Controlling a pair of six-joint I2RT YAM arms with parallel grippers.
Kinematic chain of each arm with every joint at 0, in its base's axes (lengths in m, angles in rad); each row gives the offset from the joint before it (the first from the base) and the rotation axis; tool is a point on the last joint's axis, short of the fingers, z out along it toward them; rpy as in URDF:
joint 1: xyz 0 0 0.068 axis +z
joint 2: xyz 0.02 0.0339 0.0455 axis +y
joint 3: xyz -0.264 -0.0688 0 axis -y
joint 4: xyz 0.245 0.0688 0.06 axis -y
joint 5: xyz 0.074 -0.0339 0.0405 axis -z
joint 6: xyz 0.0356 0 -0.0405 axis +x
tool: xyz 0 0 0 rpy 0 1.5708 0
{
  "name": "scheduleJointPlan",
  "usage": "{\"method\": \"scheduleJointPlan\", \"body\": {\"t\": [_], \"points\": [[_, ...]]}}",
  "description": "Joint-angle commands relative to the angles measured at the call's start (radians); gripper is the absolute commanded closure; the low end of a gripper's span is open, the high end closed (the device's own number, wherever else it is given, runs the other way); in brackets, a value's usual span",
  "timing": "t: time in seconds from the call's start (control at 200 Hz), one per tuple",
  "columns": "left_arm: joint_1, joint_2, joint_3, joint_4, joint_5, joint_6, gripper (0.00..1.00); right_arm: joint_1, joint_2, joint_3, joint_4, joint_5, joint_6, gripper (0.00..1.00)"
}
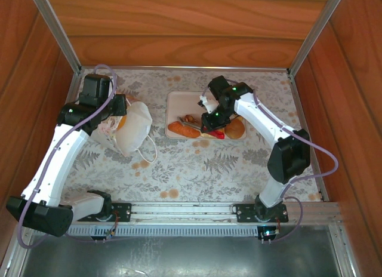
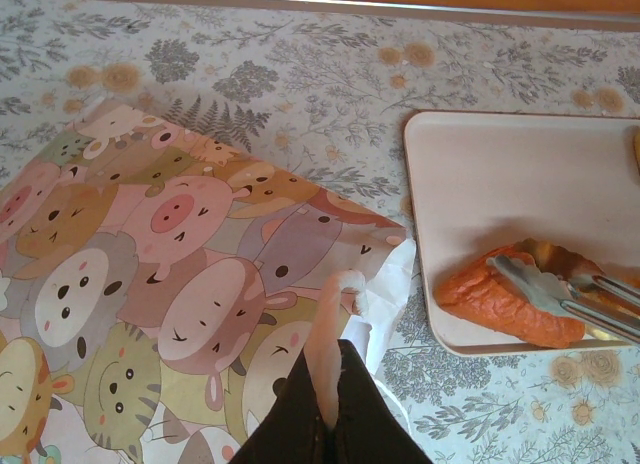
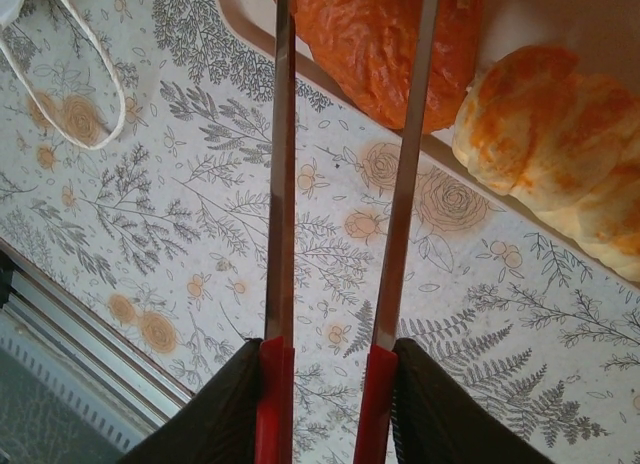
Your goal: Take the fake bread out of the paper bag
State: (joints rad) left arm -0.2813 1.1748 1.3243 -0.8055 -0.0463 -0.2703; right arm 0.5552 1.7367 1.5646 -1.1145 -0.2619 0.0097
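The paper bag (image 1: 134, 131) lies on its side at the left, its cartoon-animal patterned side (image 2: 170, 274) facing the left wrist camera. My left gripper (image 2: 335, 384) is shut on a pinkish strip of the bag's paper edge. My right gripper (image 3: 325, 384) holds the red handles of metal tongs (image 3: 280, 184). The tong blades stand apart over an orange-brown loaf of fake bread (image 3: 380, 44) on the beige tray (image 2: 500, 174). The tong tips (image 2: 545, 284) rest on that loaf (image 2: 490, 299). A pale golden roll (image 3: 555, 124) lies beside it.
The tray (image 1: 179, 101) sits mid-table with several pastries along its near edge (image 1: 184, 129). A white cord handle (image 3: 60, 74) of the bag trails on the floral tablecloth. Wooden walls enclose the table on three sides.
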Motion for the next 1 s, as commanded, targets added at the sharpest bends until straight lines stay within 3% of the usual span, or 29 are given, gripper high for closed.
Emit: {"method": "scheduleJointPlan", "body": {"t": [0.0,0.165,0.365,0.83,0.995], "points": [[0.009,-0.016,-0.002,0.014,0.007,-0.011,1.0,-0.007,-0.006,0.031,0.004,-0.034,-0.007,0.61],[0.008,-0.013,0.005,0.014,0.007,-0.009,1.0,-0.009,-0.043,0.034,0.006,0.001,0.008,0.59],[0.008,-0.015,0.005,0.013,0.001,-0.007,1.0,-0.009,-0.164,-0.001,0.038,-0.049,0.037,0.61],[0.009,-0.012,0.021,0.012,-0.007,-0.023,1.0,0.003,-0.366,-0.227,0.202,-0.355,0.148,0.61],[0.008,-0.018,0.021,0.011,-0.012,-0.028,1.0,0.061,-0.372,-0.298,0.246,-0.298,0.189,0.61]]}}
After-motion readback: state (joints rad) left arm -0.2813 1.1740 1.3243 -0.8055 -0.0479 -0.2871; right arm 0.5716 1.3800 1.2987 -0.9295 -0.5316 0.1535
